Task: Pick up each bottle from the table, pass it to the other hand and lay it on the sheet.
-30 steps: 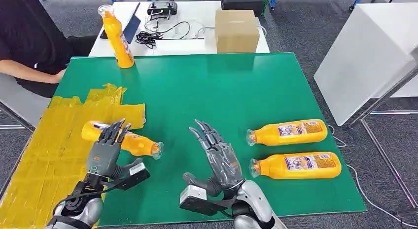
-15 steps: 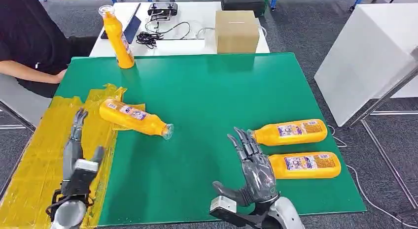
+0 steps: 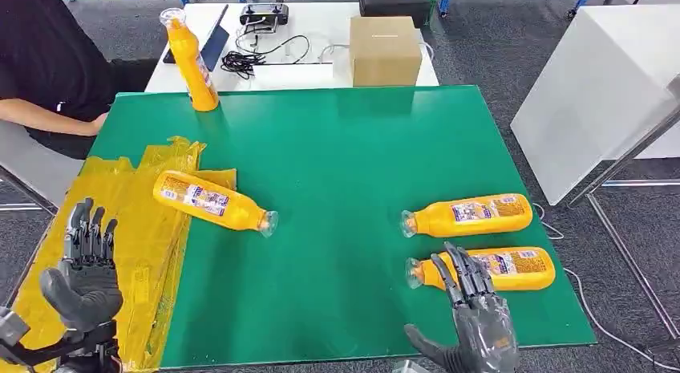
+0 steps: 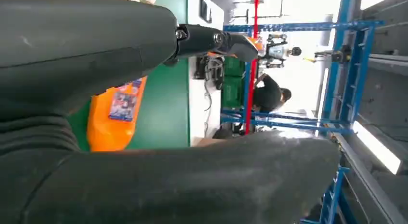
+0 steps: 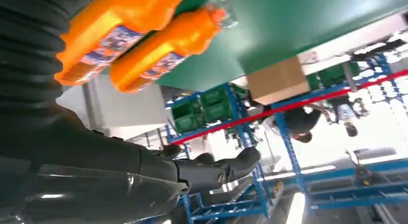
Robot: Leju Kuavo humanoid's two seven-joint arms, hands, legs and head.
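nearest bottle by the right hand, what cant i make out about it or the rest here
- Nearest bottle: head view, the right hand overlaps its neck end; the hand is well above it, not touching.
- Bottle labels: too small to read.
- Bottle by the sheet: left wrist view, the left hand covers most of it.
- Yellow sheet: its near left corner is cut off by the picture's edge.

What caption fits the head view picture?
Open right robot hand reaches toward two lying orange plastic bottles on the green table mat.

Two orange bottles (image 5: 144, 38) on green table (image 5: 298, 21), beside empty robot hand (image 5: 144, 180).
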